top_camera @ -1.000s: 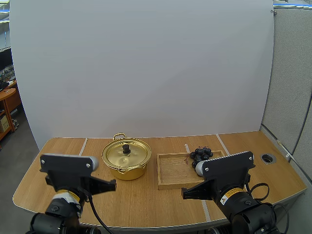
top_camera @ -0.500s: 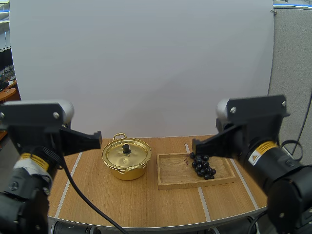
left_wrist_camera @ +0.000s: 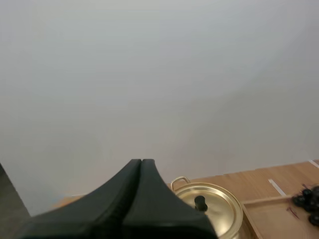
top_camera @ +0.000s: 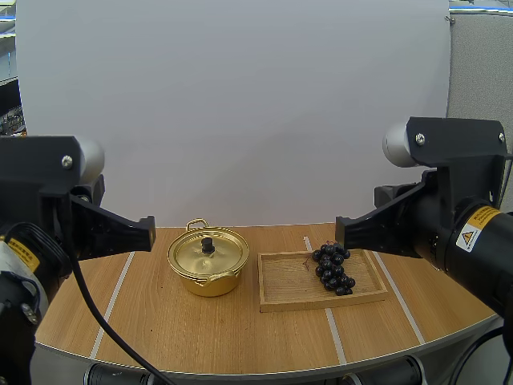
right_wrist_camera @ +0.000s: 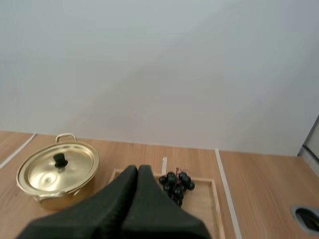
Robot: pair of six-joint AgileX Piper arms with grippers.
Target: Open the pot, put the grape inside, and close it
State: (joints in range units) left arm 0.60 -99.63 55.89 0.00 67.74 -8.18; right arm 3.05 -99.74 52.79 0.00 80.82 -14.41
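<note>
A gold pot (top_camera: 208,261) stands on the table left of centre, its lid with a black knob (top_camera: 208,243) on it. A bunch of dark grapes (top_camera: 333,268) lies at the right end of a wooden tray (top_camera: 288,282). My left gripper (top_camera: 149,233) hangs high, left of the pot, and its fingers lie together as one dark wedge (left_wrist_camera: 141,164) short of the pot (left_wrist_camera: 209,207). My right gripper (top_camera: 340,231) is raised above the grapes, shut on nothing (right_wrist_camera: 138,170), with the grapes (right_wrist_camera: 176,185) and the pot (right_wrist_camera: 58,171) beyond it.
White tape lines (top_camera: 329,319) cross the wooden table (top_camera: 216,333). A white backdrop panel (top_camera: 232,112) stands behind it. A round cable hole (right_wrist_camera: 307,217) sits in the table's right part.
Both arms have risen from low near the front edge to high above the table and swung outward. The pot, tray and grapes have not moved.
</note>
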